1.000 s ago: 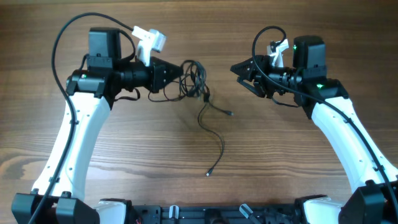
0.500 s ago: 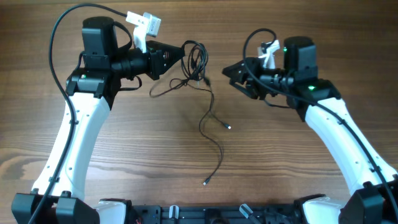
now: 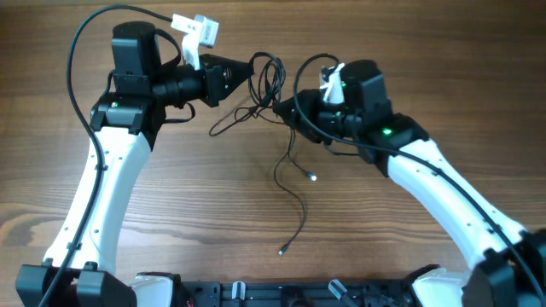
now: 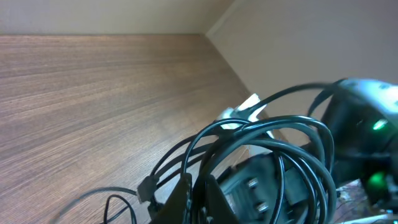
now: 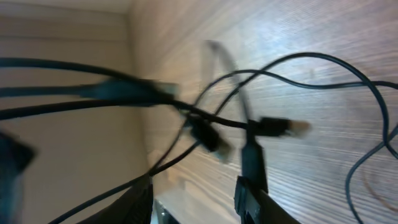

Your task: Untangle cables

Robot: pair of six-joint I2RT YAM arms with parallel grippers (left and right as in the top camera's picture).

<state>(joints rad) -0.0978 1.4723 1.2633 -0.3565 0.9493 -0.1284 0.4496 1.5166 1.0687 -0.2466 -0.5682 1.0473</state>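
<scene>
Item 1, my left hand (image 3: 250, 68): clenched on the cables (image 3: 270, 85). Its closed tips pinch the bundle, and the loops fan out just beyond them. In my left wrist view the same loops (image 4: 273, 134) arch over the pinched fingers (image 4: 193, 199).

Item 2, my right hand (image 3: 287, 109): released. In the wrist view its 2 fingers stand apart (image 5: 196, 186), with a knot of crossed strands and small plugs (image 5: 205, 134) just ahead of the gap. The view is blurred, so I cannot tell whether either finger touches a strand. This hand points at the bundle from the side opposite my left hand, close in.

Item 3, loose strands: 2 tails drop from the bundle, below and between my hands, onto the counter (image 3: 188, 205). 1 ends in a plug (image 3: 311, 176) just below my right hand. The other runs further toward my bases, ending in a plug (image 3: 281, 250). A slack loop (image 3: 223, 128) lies under my left hand.
</scene>
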